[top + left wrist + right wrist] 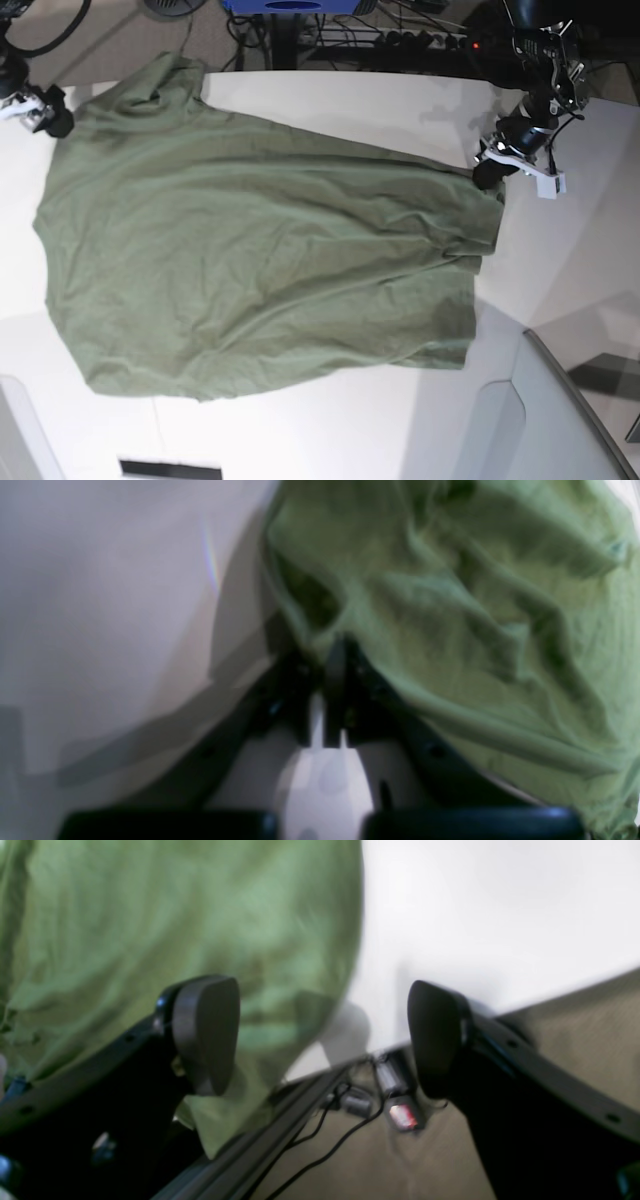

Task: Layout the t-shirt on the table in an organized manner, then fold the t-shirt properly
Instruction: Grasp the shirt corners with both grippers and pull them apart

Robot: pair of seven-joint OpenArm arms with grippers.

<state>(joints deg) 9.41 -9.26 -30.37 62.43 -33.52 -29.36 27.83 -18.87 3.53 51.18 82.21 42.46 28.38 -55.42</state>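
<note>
We see the t-shirt point(260, 260) spread rumpled on the desk point(560, 260), unfolded; left fingers point(334, 655) pinch its edge, right fingers point(205, 1035) gape empty.

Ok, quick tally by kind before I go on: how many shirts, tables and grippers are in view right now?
Shirts: 1, the green t-shirt.
Tables: 1, the white table.
Grippers: 2, the left gripper pinching the shirt's edge, and the right gripper open.
Total: 4.
</note>
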